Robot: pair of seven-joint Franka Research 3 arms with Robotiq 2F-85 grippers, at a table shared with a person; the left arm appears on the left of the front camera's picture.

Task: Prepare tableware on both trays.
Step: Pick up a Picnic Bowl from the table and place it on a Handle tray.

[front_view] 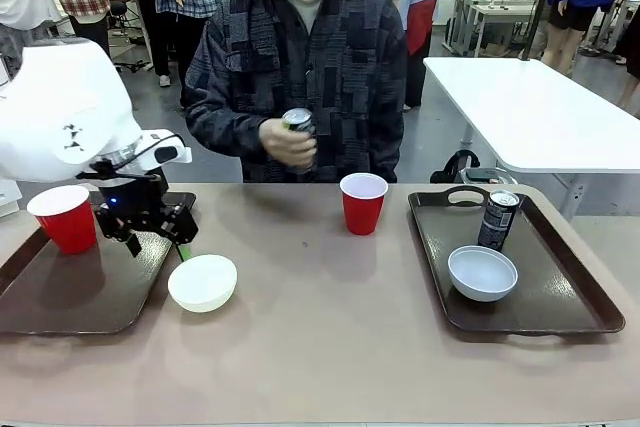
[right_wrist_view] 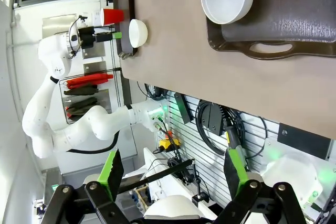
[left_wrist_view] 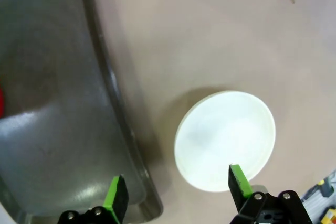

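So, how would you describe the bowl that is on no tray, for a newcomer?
Start at the left tray. Just past its right rim, on the table, sits a white bowl, near the open left gripper. The other bowl lies inside the right tray, beside a can.

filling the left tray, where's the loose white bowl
Front view, robot's left: the white bowl sits on the tan tabletop just right of the left tray, by the left gripper.

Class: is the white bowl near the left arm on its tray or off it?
Off. The white bowl sits on the tabletop, just beside the rim of the left tray.
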